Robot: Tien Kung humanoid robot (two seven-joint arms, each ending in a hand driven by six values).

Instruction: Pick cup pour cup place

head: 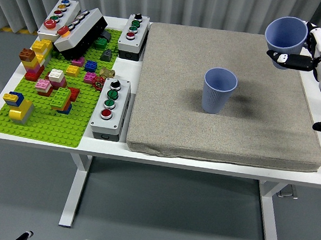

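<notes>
The held cup (286,34) is upright in the air over the far right corner of the grey mat (172,115), mouth up, with the right hand (308,50) closed around its side and black fingers (292,59) across its lower side. Upright and well clear of the second cup (219,90), which stands mid-mat, it looks as if the pour is done and only the setting-down remains. To the left are the button boxes (111,108) and brick plate (48,116).
</notes>
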